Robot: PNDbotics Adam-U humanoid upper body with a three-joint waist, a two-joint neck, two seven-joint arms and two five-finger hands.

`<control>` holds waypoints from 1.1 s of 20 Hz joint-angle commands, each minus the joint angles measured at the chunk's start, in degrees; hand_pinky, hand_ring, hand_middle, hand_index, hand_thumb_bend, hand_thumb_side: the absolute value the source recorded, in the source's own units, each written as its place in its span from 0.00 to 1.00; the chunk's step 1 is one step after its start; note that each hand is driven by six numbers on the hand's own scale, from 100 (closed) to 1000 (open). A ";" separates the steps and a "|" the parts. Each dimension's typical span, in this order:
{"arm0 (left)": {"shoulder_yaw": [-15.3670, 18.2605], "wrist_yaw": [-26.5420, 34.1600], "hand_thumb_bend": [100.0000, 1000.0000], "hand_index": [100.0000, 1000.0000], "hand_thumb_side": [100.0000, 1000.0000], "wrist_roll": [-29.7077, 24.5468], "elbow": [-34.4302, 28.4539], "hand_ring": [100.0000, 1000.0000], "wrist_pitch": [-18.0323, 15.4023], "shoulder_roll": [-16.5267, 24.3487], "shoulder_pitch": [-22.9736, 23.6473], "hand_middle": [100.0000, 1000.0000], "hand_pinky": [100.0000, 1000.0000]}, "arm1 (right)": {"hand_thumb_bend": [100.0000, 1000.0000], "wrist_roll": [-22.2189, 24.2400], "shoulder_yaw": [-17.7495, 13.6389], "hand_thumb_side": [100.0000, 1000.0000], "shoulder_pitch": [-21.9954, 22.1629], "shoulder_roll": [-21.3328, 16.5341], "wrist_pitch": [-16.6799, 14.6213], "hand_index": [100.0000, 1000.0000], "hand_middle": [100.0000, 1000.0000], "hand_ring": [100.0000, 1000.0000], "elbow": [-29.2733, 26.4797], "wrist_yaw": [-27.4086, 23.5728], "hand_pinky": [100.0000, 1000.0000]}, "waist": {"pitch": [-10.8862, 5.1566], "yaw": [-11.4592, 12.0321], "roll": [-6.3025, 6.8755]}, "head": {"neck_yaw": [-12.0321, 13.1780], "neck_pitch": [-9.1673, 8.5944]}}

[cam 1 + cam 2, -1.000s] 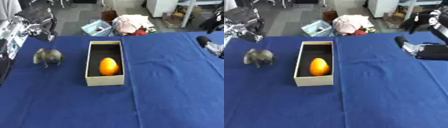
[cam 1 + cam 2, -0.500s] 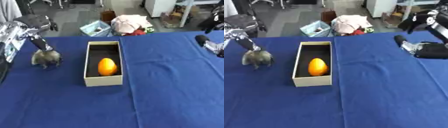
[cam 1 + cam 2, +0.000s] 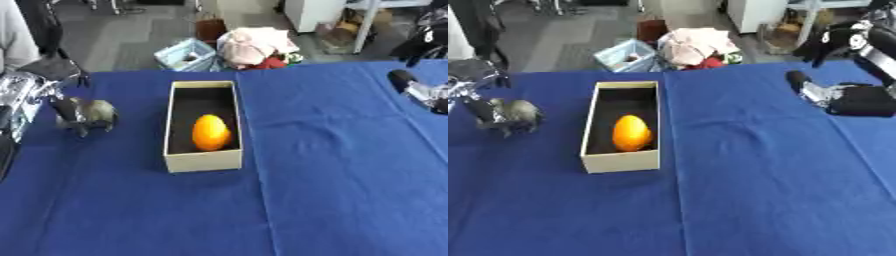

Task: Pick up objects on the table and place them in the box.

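here an orange egg-shaped object (image 3: 211,132) is seen lying inside the open box (image 3: 203,161) on the blue table (image 3: 332,190), while at the left edge a grey lump (image 3: 94,113) is touched by the left hand (image 3: 63,107), whose grip cannot be told, and the right hand (image 3: 846,97) is rested far right, its fingers unclear

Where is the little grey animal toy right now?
The grey animal toy sits on the blue table at the left, just left of the box, with the left hand touching it.
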 commanded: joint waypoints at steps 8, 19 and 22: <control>0.88 -2.29 0.29 0.55 0.06 2.53 3.02 0.37 0.40 -0.37 -0.31 0.38 0.48 | 0.16 0.21 -0.47 0.65 -1.19 -0.60 -0.19 0.70 0.53 0.54 -0.13 -0.09 0.68 | -0.18 -0.77 -0.29 | 0.47 -0.21; -0.83 0.84 0.25 0.42 0.08 0.72 -4.73 0.25 -2.44 1.81 -3.21 0.25 0.42 | 0.15 0.32 -0.44 0.66 -0.92 -1.00 -0.30 0.70 0.53 0.54 0.35 0.06 0.68 | -0.74 -0.07 0.01 | 0.32 0.14; -2.18 1.40 0.26 0.42 0.09 -0.56 -7.88 0.25 -3.81 1.31 -5.47 0.25 0.42 | 0.18 0.54 -0.25 0.65 -0.81 -1.09 -0.41 0.70 0.53 0.54 0.50 0.02 0.68 | -1.12 0.06 0.23 | 0.40 0.37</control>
